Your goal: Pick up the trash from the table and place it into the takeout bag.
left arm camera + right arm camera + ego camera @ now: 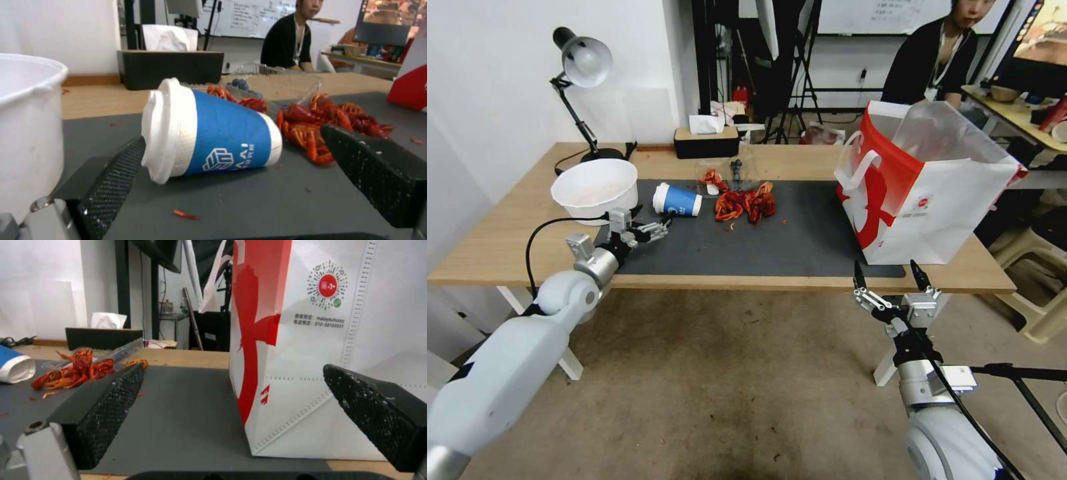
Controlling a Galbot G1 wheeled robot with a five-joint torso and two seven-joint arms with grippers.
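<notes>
Now my left gripper [657, 230], left of centre, gapes wide around the toppled blue paper cup [677, 199], gripping nothing. My right gripper [892, 275] waits open at lower right, below the takeout bag [934, 200].

The light-wood table [520, 230] on white legs carries a dark grey mat [800, 243] across its middle. On the mat lie a tipped blue paper cup [677, 199] with a white lid and a heap of red crayfish shells [745, 202]; the takeout bag [924, 193] stands at its right end. A white bowl [595, 188], a black desk lamp [582, 80] and a tissue box [706, 139] occupy the left and far side.
</notes>
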